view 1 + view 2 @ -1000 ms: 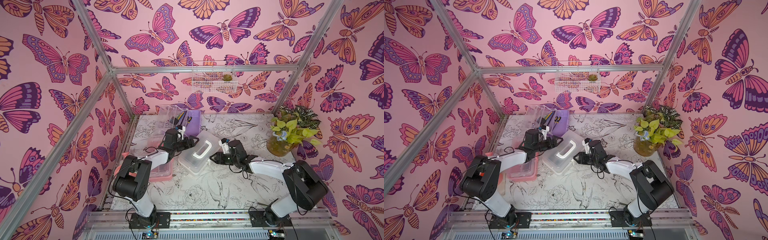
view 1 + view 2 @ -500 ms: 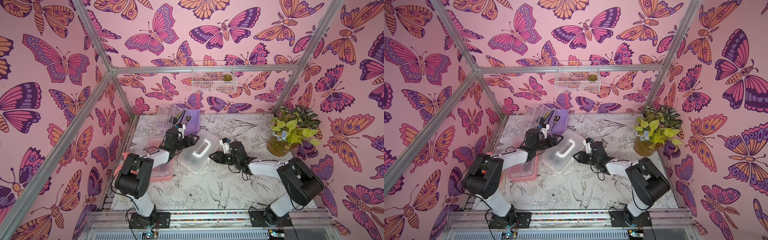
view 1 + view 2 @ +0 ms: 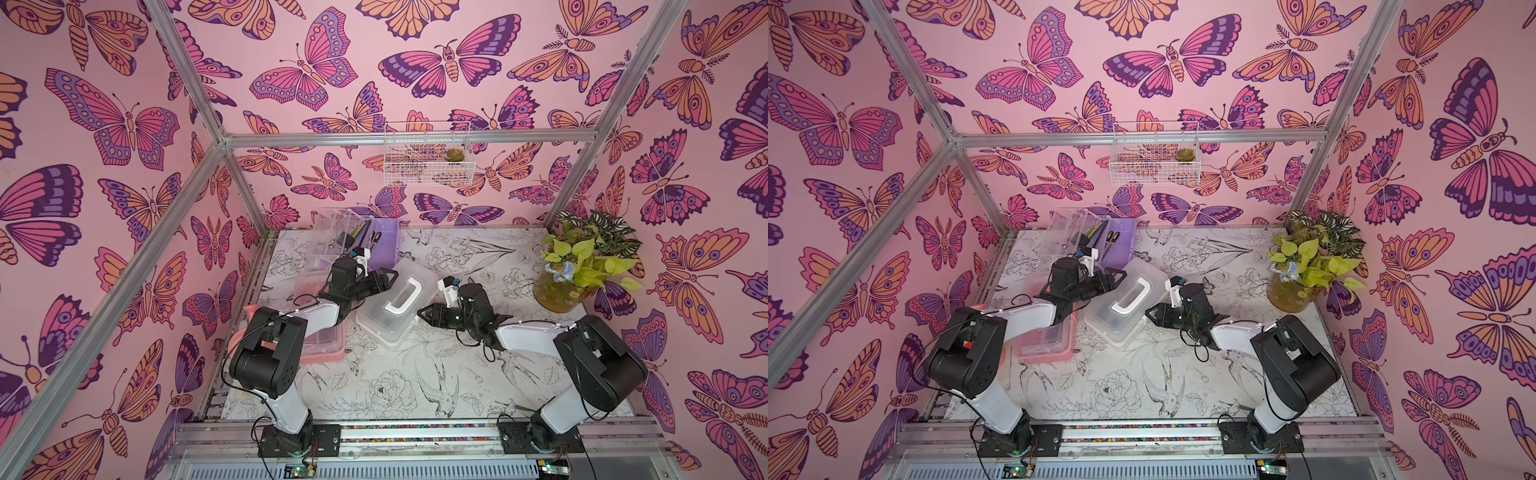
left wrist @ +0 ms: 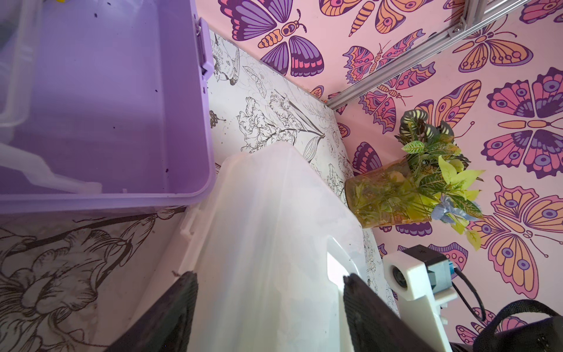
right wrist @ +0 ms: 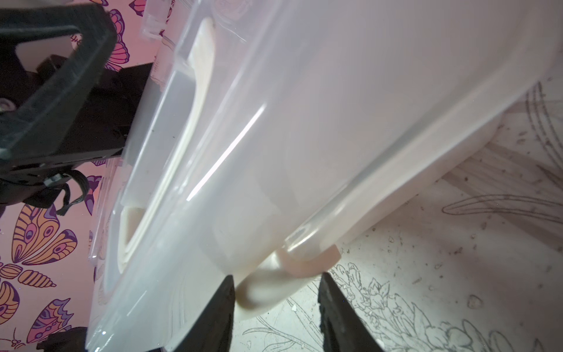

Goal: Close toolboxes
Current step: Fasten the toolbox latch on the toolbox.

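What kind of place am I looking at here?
Probably a staged robot test booth, not a home: an aluminium frame holding butterfly-print walls, two arms bolted to a front rail, and a printed tabletop with toolboxes.

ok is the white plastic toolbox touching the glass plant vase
Apart. Both top views show bare table between the white plastic toolbox and the glass plant vase.

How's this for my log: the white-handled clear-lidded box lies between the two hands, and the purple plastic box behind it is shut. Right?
No: both top views show the purple plastic box open, tools showing inside; the rest holds.
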### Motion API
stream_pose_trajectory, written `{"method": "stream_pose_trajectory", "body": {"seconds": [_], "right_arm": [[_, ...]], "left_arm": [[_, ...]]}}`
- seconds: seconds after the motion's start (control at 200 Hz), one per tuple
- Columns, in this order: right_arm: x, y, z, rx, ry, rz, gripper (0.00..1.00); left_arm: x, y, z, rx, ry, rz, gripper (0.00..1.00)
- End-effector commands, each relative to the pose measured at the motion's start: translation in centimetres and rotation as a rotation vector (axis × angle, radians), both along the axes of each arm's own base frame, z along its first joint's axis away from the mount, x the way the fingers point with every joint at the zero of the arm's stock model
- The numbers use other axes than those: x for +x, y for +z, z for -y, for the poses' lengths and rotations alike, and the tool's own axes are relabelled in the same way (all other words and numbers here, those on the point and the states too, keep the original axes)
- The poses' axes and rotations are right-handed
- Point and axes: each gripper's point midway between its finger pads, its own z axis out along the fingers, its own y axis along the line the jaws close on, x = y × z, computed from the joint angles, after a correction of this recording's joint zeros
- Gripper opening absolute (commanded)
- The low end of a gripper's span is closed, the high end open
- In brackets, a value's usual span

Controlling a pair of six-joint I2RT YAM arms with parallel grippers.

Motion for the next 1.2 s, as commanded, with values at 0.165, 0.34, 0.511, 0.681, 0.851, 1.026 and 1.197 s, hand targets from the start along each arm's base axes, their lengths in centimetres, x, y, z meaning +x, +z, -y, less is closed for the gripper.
{"method": "stream_pose_trajectory", "body": {"seconds": [0.165,0.34,0.511,0.681,0.851,1.026,1.197], "right_arm": [[0.7,3.1,1.5,-0.096,-0.026,0.049,0.64],[-0.5,4.0,2.8,-0.149,-0.034,0.035,0.69],[-1.3,5.1,2.0,-0.024,-0.022,0.057,0.67],[-1.5,5.9,0.8,0.085,-0.012,0.045,0.68],[-2.9,6.3,-0.6,0.134,0.008,0.061,0.78],[-3.6,6.5,0.0,0.129,-0.026,0.069,0.79],[-4.3,7.1,-0.4,0.112,-0.031,0.075,0.81]], "left_arm": [[-9.7,-6.4,4.6,0.003,-0.209,-0.421,0.80],[-8.9,-5.4,3.9,0.023,-0.172,-0.391,0.81],[-9.6,-4.8,3.4,0.027,-0.172,-0.388,0.81],[-10.7,-4.6,2.6,0.068,-0.172,-0.395,0.81],[-11.7,-4.8,1.5,0.122,-0.160,-0.399,0.83],[-11.3,-5.2,-0.3,0.178,-0.088,-0.385,0.85],[-9.2,-3.8,-1.3,0.190,-0.004,-0.313,1.00]]}}
